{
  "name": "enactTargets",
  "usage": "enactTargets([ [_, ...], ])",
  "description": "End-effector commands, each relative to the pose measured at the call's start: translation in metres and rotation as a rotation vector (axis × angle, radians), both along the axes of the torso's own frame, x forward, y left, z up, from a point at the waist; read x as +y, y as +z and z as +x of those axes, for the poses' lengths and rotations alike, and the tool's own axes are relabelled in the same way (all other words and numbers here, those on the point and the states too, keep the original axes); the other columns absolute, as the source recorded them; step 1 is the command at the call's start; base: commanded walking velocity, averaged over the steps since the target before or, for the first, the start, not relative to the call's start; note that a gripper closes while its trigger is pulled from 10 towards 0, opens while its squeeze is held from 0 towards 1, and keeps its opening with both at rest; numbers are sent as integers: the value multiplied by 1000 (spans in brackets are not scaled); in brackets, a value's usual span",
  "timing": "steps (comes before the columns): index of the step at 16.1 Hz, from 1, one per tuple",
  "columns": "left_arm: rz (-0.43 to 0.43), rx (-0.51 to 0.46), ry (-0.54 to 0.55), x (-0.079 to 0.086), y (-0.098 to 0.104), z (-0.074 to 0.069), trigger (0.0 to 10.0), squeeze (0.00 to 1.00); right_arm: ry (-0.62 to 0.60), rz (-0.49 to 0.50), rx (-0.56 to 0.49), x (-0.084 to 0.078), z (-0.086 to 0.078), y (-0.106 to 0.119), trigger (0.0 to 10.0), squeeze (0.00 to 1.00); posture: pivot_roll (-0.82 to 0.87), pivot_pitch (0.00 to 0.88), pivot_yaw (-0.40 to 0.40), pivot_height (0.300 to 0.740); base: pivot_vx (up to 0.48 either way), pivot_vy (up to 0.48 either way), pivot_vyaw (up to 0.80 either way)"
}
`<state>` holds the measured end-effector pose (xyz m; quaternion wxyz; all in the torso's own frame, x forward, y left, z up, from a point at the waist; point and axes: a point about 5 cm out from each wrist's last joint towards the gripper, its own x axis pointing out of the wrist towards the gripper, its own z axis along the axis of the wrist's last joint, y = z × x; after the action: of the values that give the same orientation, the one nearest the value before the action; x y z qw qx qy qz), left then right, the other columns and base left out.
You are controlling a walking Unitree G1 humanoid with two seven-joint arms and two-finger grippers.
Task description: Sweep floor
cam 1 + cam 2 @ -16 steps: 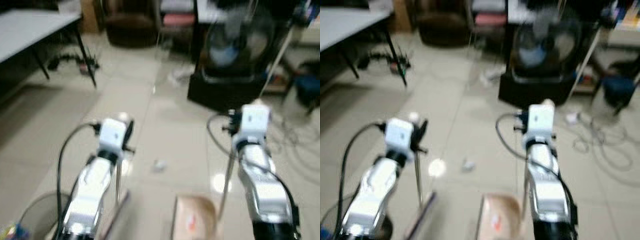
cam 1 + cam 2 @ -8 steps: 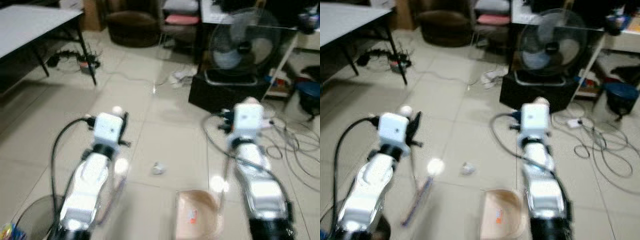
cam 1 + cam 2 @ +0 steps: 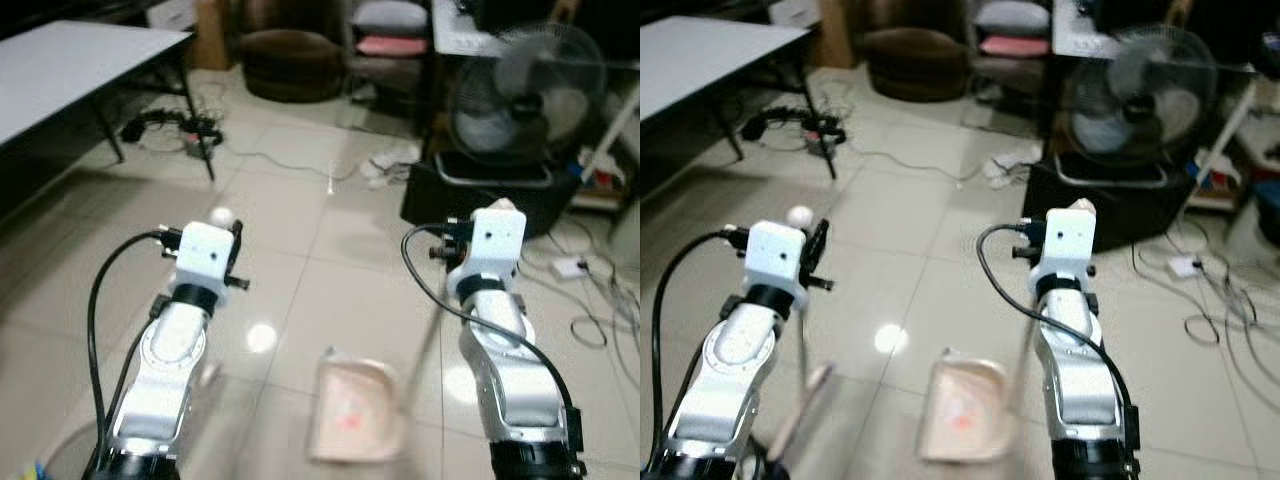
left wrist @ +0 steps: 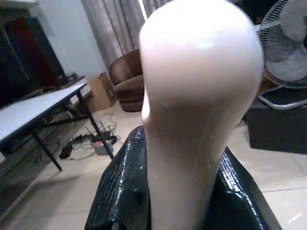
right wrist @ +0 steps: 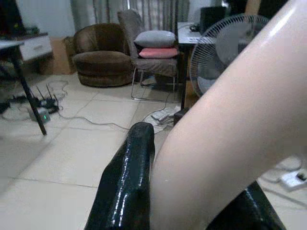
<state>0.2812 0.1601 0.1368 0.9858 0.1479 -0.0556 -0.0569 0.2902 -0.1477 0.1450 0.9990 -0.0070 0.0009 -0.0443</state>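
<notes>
I hold two tools. My left gripper (image 4: 187, 191) is clamped on one broom handle (image 4: 201, 96), smooth, cream and round-topped; its blurred shaft (image 3: 805, 395) runs to the lower left. My right gripper (image 5: 192, 201) grips one glossy dustpan handle (image 5: 230, 129). The pinkish dustpan (image 3: 350, 410) lies lower centre on glossy tiles (image 3: 300, 230). One fan (image 3: 525, 95) stands upper right.

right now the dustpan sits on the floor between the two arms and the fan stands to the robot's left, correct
One slip: the fan stands ahead on the robot's right, not its left, as the left eye view shows. The rest holds: the dustpan sits on the tiled floor between the two arms.
</notes>
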Motion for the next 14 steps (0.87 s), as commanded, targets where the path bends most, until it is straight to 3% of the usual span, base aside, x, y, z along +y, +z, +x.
enactTargets([
  [1,-9,-48,-20,-8,12,3,10000,0,-41,-24,-25,-10,-1,6,10000,0,-63,1,46,740,428,0,-550],
  [5,-10,-44,-25,-8,11,3,10000,0,-52,-25,-25,-12,-2,6,10000,0,-63,4,52,740,425,0,-739],
  [11,-11,-45,-8,-6,11,4,10000,0,-14,-28,-42,-8,1,9,10000,0,-63,4,56,740,426,0,0],
  [14,-11,-46,0,-3,12,5,10000,0,43,-82,-28,-3,2,9,10000,0,-61,6,56,740,426,0,208],
])
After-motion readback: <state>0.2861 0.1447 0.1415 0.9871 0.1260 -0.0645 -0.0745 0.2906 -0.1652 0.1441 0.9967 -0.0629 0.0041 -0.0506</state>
